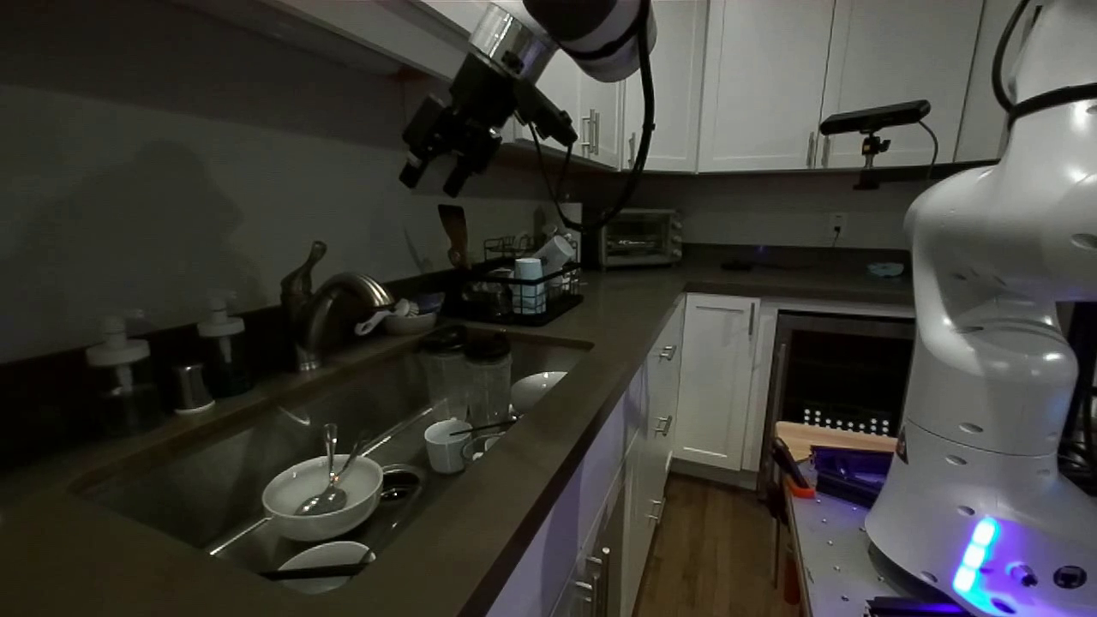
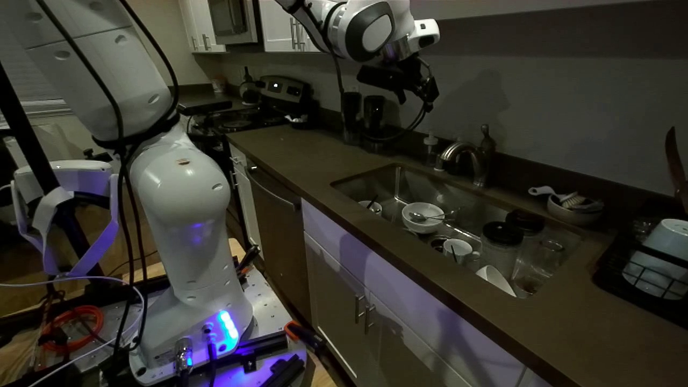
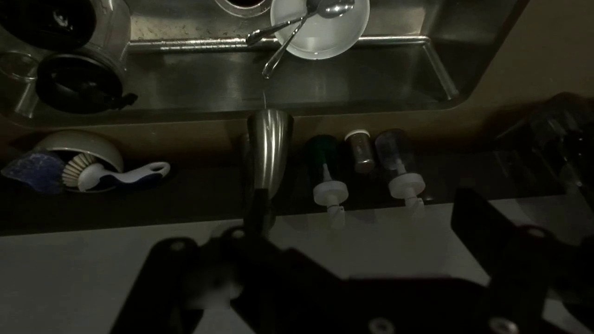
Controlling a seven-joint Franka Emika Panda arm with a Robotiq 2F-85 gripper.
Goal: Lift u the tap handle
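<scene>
The handle [image 1: 304, 268] tops the tap [image 3: 269, 148] at the back of the sink [image 1: 188, 497], and nothing touches it. Higher up and well apart hangs the gripper [image 1: 433, 178], its fingers [image 3: 473, 222] spread wide with nothing between them. I'd call this the approach, the lift not begun. Next, I think, it must line up, since in the wrist view one finger covers the handle, then come down and catch the lever to push it upward.

Near the tap stand two soap pumps [image 3: 323, 155], one green inside, and on the opposite side a dish [image 3: 95, 144] with a brush [image 3: 88, 178] lying across it. In the sink, a white bowl [image 1: 330, 527] holds a spoon [image 1: 321, 503] and another utensil. By it are a mug [image 1: 446, 456] and two black-lidded jars [image 2: 497, 260]; their contents I can't make out. Beyond, a rack [image 1: 538, 320] holds a cup [image 1: 529, 270] and more dishes.
</scene>
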